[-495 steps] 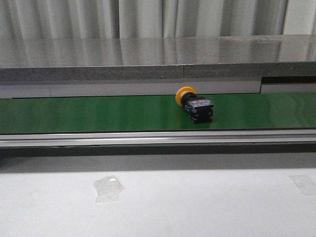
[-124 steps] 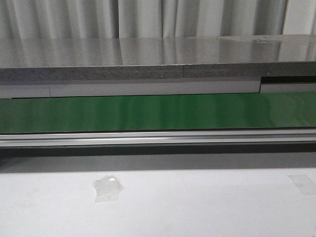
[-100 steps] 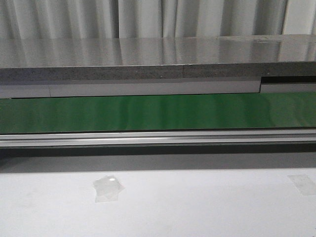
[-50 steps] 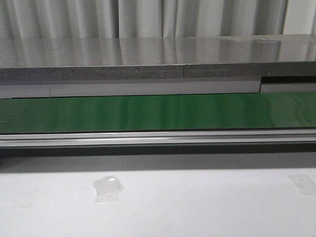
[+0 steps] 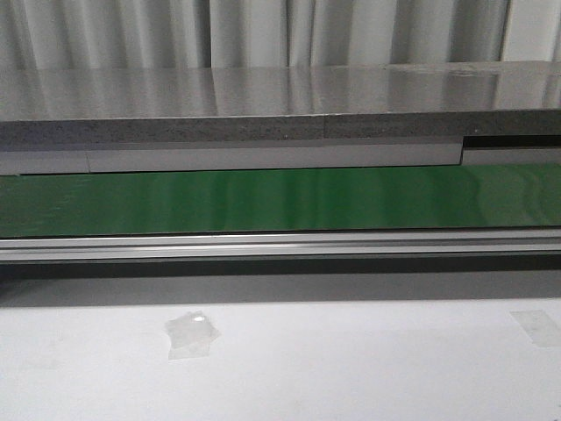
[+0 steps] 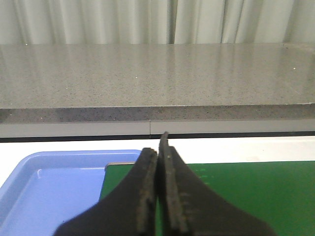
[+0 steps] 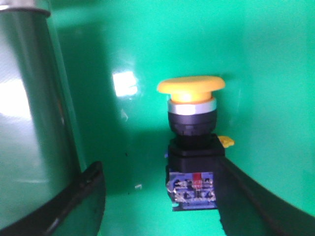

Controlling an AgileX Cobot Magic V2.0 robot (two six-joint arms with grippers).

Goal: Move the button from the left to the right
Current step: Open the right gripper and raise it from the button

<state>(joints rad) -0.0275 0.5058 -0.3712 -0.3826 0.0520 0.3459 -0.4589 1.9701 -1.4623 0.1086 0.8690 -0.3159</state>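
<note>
So the front camera is showing the green belt (image 5: 280,200) running bare across the frame, with the aluminium rail (image 5: 280,246) lying along its near edge and the grey stone counter (image 5: 280,105) sitting behind it. A crumpled scrap of clear tape (image 5: 191,333) is lying on the white worktop (image 5: 351,368) in the foreground, and another tape strip (image 5: 536,326) is sitting near the right edge. Neither arm is showing up in that view, and neither is the button.

The right wrist camera is where it's turning up. The button (image 7: 193,147) is lying on the green surface with its yellow mushroom cap pointing away from the wrist, silver collar below the cap, black body carrying a little red and blue label. The right gripper (image 7: 162,196) is sitting with its jaws spread apart, 1 finger on each side of the black body. The finger on one side is looking right up against the body, but I can't tell if it's actually touching. The other is standing clear.

The left gripper (image 6: 158,189) is hanging with its 2 jaws pressed together on nothing, above the edge where a blue tray (image 6: 49,187) is meeting the green belt.
</note>
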